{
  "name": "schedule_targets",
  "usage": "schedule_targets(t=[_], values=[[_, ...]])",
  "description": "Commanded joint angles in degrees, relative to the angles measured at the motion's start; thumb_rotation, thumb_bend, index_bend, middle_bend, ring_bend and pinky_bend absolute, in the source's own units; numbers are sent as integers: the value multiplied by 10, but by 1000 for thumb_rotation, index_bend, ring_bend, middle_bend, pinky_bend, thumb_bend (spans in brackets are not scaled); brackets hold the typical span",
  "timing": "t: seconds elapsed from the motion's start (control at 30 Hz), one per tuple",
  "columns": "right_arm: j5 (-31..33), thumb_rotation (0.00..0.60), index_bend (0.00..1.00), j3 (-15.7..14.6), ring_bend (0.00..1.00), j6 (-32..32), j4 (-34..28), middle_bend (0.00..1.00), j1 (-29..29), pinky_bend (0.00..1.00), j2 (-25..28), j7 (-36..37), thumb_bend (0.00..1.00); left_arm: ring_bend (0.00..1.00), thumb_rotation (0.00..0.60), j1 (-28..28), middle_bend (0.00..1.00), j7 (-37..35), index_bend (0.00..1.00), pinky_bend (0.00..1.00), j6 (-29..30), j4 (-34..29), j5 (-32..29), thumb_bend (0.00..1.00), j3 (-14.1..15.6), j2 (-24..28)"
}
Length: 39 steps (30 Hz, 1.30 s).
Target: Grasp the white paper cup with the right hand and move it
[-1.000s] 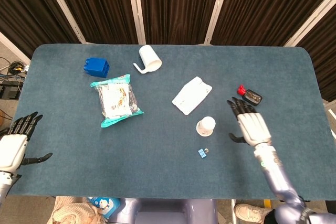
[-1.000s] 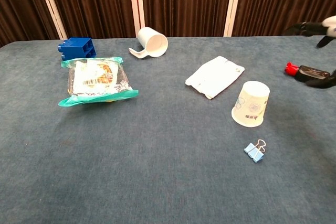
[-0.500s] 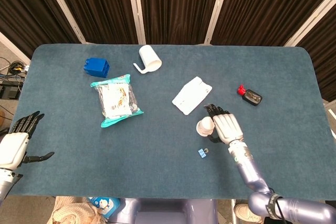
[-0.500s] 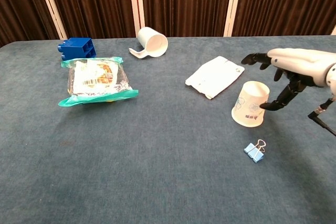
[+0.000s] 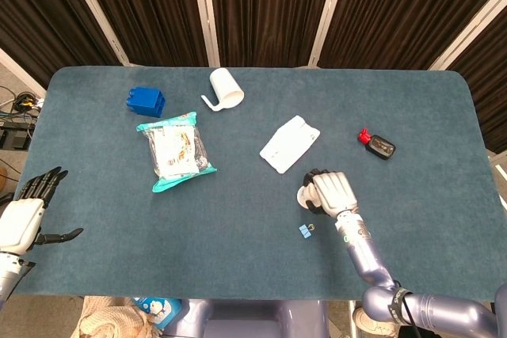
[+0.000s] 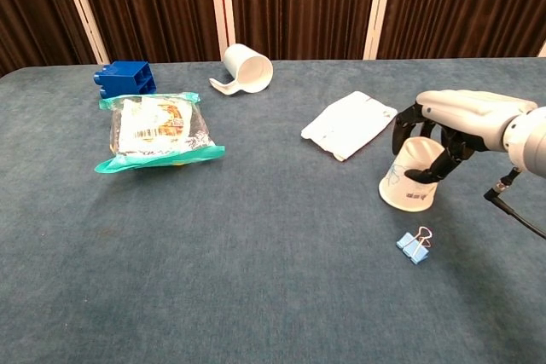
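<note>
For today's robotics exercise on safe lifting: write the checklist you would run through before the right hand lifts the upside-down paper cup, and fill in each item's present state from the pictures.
1. Right hand wrapped around the white paper cup, fingers on both sides: ok.
2. Grip firm enough to lift without crushing: cannot tell.
3. Cup on the table, rim down, not yet raised: ok.
4. Blue binder clip lies apart from the cup, nearer the robot: ok.
5. White flat packet lies apart from the cup, on its far side: ok.
6. Left hand open at the table's left edge, far from the cup: ok.
</note>
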Motion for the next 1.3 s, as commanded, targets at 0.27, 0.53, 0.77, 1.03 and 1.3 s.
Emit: schedule_targets(t=[0.27, 0.53, 0.77, 1.03, 1.3], values=[[-14, 600, 516, -3, 434, 16, -31, 402, -4, 534, 19, 10, 404, 0, 600, 0, 0, 4, 0, 0, 1, 0, 1, 0, 1, -1], [-59, 600, 516, -18, 434, 48, -135, 402, -18, 534, 67, 4, 403, 0, 600, 0, 0, 8, 0, 0, 2, -2, 2, 0, 3, -2], [-103, 600, 516, -62, 434, 74, -191, 402, -38, 534, 74, -17, 404, 0, 600, 3, 0, 15, 0, 0, 9, -1, 3, 0, 3, -5], [-115, 600, 516, -88, 434, 88, -207, 402, -50, 534, 53, -37, 404, 0, 600, 5, 0, 18, 0, 0, 16, 0, 4, 0, 1, -6], [-98, 600, 516, -92, 434, 86, -184, 402, -49, 534, 24, -56, 403, 0, 600, 6, 0, 14, 0, 0, 19, -3, 7, 0, 2, -4]])
